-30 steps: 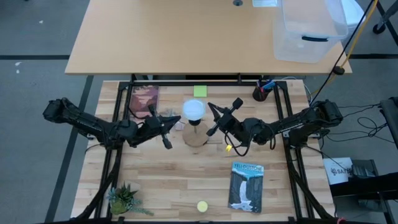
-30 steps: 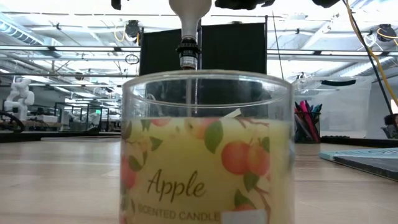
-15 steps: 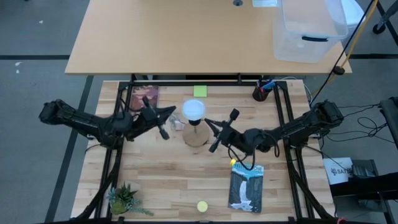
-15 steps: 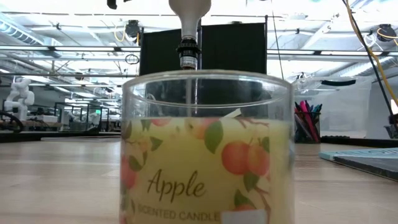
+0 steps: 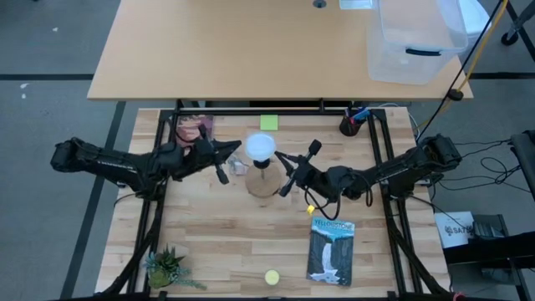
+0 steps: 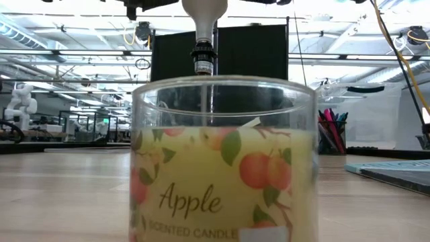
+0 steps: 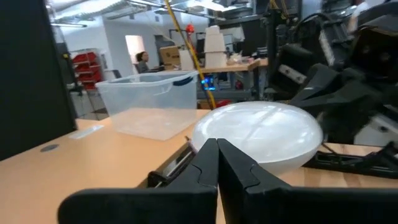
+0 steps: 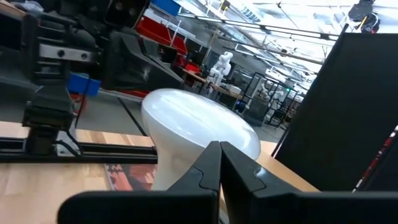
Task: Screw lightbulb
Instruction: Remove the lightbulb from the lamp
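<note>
The lightbulb [image 5: 259, 148] stands upright with its screw end in the black socket [image 6: 203, 58] of the round wooden base [image 5: 262, 182] at the table's middle. Its white dome also shows in the left wrist view [image 7: 258, 134] and in the right wrist view [image 8: 199, 127]. My left gripper [image 5: 234, 152] is shut, level with the dome, just to its left. My right gripper [image 5: 281, 160] is shut, just right of the dome and a little nearer. Each wrist view shows the shut fingertips close in front of the dome. My left gripper's shut fingertips [image 7: 217, 149] point level at the dome's left side; I cannot tell whether they touch it. My right gripper's shut fingertips [image 8: 219, 152] point level at the dome's right side; I cannot tell whether they touch it.
An apple candle jar [image 6: 225, 161] fills the low view's foreground. A blue book [image 5: 332, 251] lies near right, a red book [image 5: 191, 130] far left, and a green note [image 5: 268, 122] behind the bulb. A pen cup [image 5: 351, 124] and a plant stand around.
My left gripper has gone toward the table's far edge and now points at the dome. My right gripper first went toward the near edge, then came back toward the bulb. The bulb and base have kept still.
</note>
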Controlling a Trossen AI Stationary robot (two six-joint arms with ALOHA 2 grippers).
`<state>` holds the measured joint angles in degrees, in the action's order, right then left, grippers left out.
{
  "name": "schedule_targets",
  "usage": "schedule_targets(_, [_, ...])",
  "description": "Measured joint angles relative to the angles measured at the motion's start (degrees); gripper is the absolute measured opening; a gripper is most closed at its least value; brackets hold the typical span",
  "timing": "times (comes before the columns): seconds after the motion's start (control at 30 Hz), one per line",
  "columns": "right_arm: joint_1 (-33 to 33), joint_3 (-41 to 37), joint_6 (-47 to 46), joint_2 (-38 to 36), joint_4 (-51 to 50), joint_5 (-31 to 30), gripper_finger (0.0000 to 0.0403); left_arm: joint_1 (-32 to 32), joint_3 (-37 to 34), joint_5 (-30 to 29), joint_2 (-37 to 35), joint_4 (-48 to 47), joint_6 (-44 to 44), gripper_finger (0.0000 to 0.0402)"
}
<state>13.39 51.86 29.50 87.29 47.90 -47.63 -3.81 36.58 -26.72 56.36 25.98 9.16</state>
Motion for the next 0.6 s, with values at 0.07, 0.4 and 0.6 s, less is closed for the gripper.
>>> schedule_targets(0.07, [-0.4, 0.0, 0.0, 0.0, 0.0, 0.0, 0.0, 0.5, 0.0, 1.9, 0.2, 0.1, -0.4, 0.0])
schedule_targets(0.4, [-1.1, 0.0, -0.2, 0.0, 0.0, 1.4, 0.0, 2.6, 0.0, 5.1, 1.0, -0.7, -2.2, 0.0])
schedule_targets(0.6, [-1.5, 0.0, -0.3, 0.0, -0.1, 1.3, 0.0, 3.7, 0.0, 8.9, 1.5, -0.7, -3.3, 0.0])
